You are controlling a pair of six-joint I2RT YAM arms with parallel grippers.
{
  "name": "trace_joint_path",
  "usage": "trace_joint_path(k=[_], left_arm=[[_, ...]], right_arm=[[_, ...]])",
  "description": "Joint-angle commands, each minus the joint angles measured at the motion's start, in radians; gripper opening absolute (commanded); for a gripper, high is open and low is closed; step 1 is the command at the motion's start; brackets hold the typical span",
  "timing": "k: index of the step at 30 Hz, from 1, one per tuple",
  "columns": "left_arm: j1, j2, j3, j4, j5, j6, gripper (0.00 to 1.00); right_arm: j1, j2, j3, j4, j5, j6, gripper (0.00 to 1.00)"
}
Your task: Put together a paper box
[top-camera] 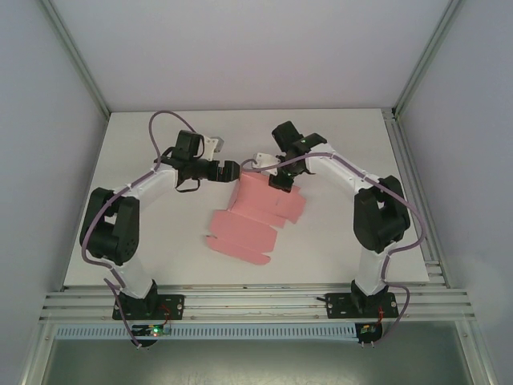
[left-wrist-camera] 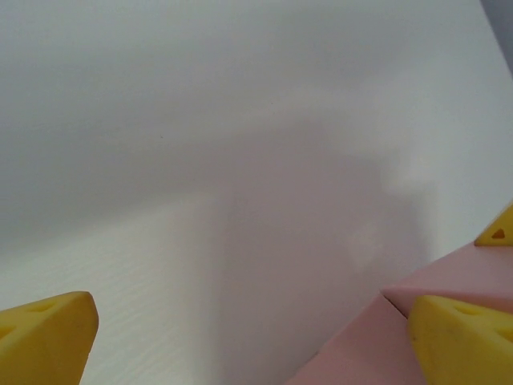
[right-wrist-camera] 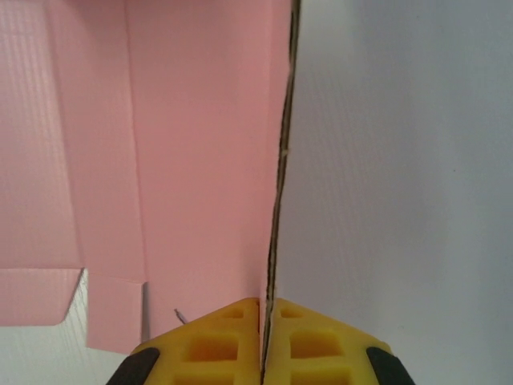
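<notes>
Paper box (top-camera: 250, 228) noted at mid-table (top-camera: 345, 241), not yet a box: a pink die-cut sheet, mostly flat, its length judged to run from near-left toward far-right. The far portion is raised off the surface, up between the two grippers. Right gripper (top-camera: 274, 183) is set at the raised far edge. In the right wrist view its yellow fingertips (right-wrist-camera: 216, 346) are seen pressed together, with the card's thin edge clamped in the seam, so the panel is gripped and held upright, edge-on to that camera. The pink face and the flaps of the sheet (right-wrist-camera: 200, 144) fall to the left of that edge, bare table to the right. Left gripper (top-camera: 232, 171) is seen just beside the raised panel on its left side. In the left wrist view its fingers (left-wrist-camera: 44, 337) are spread wide and nothing is held. A pink corner (left-wrist-camera: 457, 277) lies against the right-hand fingertip, low in the view, and whether they touch cannot be told. The relation judged to matter: the card lies to the right of the open left jaws and slightly below them, not between them. The right arm is already on the sheet, the left is nearest the free fold.
</notes>
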Motion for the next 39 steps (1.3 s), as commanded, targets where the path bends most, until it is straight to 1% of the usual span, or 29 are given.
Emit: trace_joint_path(k=[1,4,6,8,10,12,14,18,21,23,26,29,32,35,39], left_arm=[[-0.038,0.004,0.048,-0.055,-0.048,0.044,1.0],[-0.039,-0.014,0.074,-0.117,-0.149,0.052,1.0],[-0.038,-0.023,0.088,-0.151,-0.174,0.063,1.0],[-0.038,-0.024,0.086,-0.148,-0.156,0.063,1.0],[-0.038,-0.01,0.078,-0.123,-0.11,0.05,1.0],[-0.041,0.008,0.066,-0.08,-0.064,0.021,1.0],[-0.043,0.015,0.047,-0.024,-0.062,-0.023,1.0],[-0.044,0.012,0.032,0.05,-0.141,-0.134,1.0],[-0.043,0.008,0.045,0.045,-0.222,-0.159,1.0],[-0.043,0.005,0.07,-0.016,-0.316,-0.156,1.0],[-0.042,-0.009,0.087,-0.096,-0.403,-0.138,1.0],[-0.032,-0.043,0.062,-0.127,-0.424,-0.154,1.0],[-0.016,-0.071,0.043,-0.173,-0.44,-0.196,1.0],[-0.007,-0.098,0.015,-0.209,-0.463,-0.215,1.0],[0.002,-0.155,-0.03,-0.24,-0.465,-0.232,1.0]], right_arm=[[0.035,0.003,0.04,0.037,-0.042,0.02,0.0],[0.035,-0.006,0.037,0.041,-0.013,0.026,0.0],[0.037,-0.018,0.032,0.052,-0.003,0.028,0.0],[0.04,-0.033,0.022,0.063,-0.003,0.03,0.0],[0.048,-0.045,0.007,0.098,-0.012,0.044,0.0],[0.055,-0.057,-0.004,0.131,-0.047,0.067,0.0],[0.062,-0.062,-0.001,0.15,-0.067,0.1,0.0],[0.093,-0.08,-0.004,0.181,-0.049,0.212,0.0],[0.121,-0.106,-0.045,0.204,-0.005,0.237,0.0],[0.135,-0.128,-0.085,0.227,0.069,0.226,0.0],[0.15,-0.148,-0.145,0.3,0.262,0.225,0.0],[0.163,-0.15,-0.184,0.378,0.448,0.237,0.0],[0.189,-0.153,-0.223,0.456,0.584,0.218,0.0],[0.221,-0.165,-0.28,0.556,0.67,0.193,0.0],[0.245,-0.169,-0.337,0.616,0.716,0.198,0.0]])
